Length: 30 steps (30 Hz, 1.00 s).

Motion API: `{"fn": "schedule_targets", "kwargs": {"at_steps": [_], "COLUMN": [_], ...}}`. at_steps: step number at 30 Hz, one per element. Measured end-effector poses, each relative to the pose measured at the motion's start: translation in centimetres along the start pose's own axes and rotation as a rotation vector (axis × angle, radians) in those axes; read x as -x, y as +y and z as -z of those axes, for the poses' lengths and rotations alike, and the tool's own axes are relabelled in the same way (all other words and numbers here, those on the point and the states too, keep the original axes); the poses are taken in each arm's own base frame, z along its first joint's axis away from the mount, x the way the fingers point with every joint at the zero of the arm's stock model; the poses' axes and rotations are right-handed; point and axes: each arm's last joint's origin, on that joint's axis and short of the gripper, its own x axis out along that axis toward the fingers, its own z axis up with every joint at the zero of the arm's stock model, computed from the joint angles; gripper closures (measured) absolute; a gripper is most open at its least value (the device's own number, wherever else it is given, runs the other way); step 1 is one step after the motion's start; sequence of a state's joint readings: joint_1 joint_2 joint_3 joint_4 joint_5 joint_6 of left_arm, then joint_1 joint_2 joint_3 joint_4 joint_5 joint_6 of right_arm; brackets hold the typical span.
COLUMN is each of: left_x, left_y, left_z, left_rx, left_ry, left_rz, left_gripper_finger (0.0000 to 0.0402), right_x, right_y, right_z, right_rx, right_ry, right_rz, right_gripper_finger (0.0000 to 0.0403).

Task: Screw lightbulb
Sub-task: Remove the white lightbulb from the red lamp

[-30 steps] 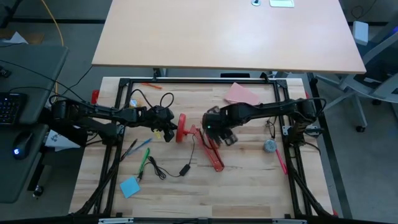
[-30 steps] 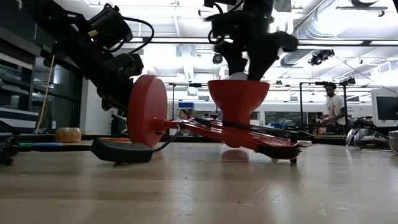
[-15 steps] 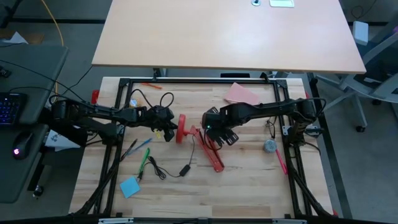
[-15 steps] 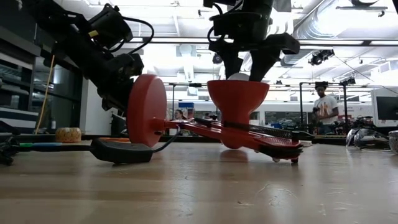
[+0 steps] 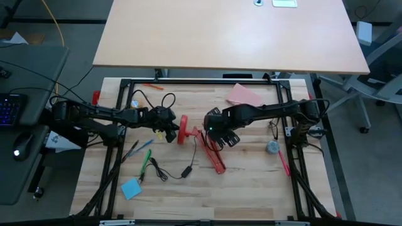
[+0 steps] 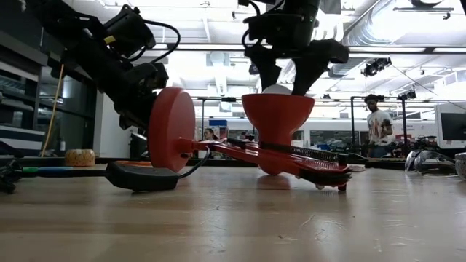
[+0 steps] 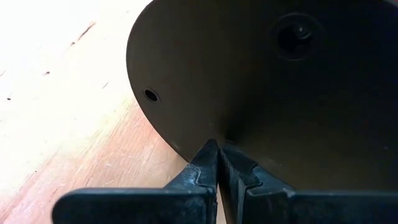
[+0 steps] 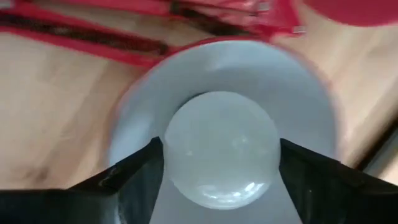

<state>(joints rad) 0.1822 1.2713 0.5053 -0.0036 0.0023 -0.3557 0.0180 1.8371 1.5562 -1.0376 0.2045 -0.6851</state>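
Note:
A red desk lamp lies on the wooden table, its round base (image 6: pixel 172 129) standing on edge and its shade (image 6: pixel 278 116) opening upward. The white lightbulb (image 8: pixel 221 149) sits in the shade, and only its dome (image 6: pixel 277 89) shows above the rim. My right gripper (image 8: pixel 221 146) hangs over the shade, pointing down and open, one finger on each side of the bulb. My left gripper (image 7: pixel 217 155) is shut, behind the base (image 5: pixel 183 129) on the table's left side. My left gripper has its shut fingertips against the underside of the lamp's base (image 7: pixel 205 134), low down near the rim by the table. They come slanting down from the table's left. The base stands on its edge. My right gripper: I cannot tell whether its fingers (image 8: pixel 146 171) touch the bulb's sides.
The lamp's cord and black switch (image 5: pixel 186 171) lie near the table's front. Around them are a green pen (image 5: pixel 146 162), a blue note (image 5: pixel 130 188), a pink sheet (image 5: pixel 245 94) at the back and a grey round object (image 5: pixel 272 147) on the right. A person (image 6: pixel 376 131) stands in the room beyond.
My right gripper has opened its fingers wider around the bulb while staying above the shade. The bulb has stayed in the shade, and the lamp and my left gripper have kept still.

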Motion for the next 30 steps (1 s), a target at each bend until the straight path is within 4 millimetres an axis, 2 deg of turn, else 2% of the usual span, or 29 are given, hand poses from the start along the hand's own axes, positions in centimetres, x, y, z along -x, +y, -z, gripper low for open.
{"fn": "schedule_targets", "kwargs": {"at_steps": [4,11,14,19,24,30], "left_x": [0.0,0.0,0.0,0.0,0.0,0.0], "left_y": [0.0,0.0,0.0,0.0,0.0,0.0], "left_z": [0.0,0.0,0.0,0.0,0.0,0.0], "left_rx": [-0.002,-0.001,-0.003,-0.003,-0.002,-0.001], "left_ry": [0.0,0.003,0.003,0.004,0.004,0.004], "left_rz": [0.001,0.003,0.003,0.002,0.002,0.001], "left_gripper_finger": [0.0401,0.0402,0.0402,0.0402,0.0402,0.0402], "right_x": [0.8,3.4,4.6,5.9,6.2,6.3], "right_y": [-0.2,-0.1,0.0,0.2,0.6,0.4], "right_z": [0.4,1.4,1.8,2.0,1.7,1.4], "right_rx": [0.005,-0.047,-0.124,-0.349,-0.691,-1.008], "right_ry": [0.015,-0.016,-0.044,-0.112,-0.143,-0.19], "right_rz": [0.047,0.08,0.093,0.097,0.066,0.07], "right_gripper_finger": [0.0085,0.0082,0.0082,0.0082,0.0082,0.0082]}}
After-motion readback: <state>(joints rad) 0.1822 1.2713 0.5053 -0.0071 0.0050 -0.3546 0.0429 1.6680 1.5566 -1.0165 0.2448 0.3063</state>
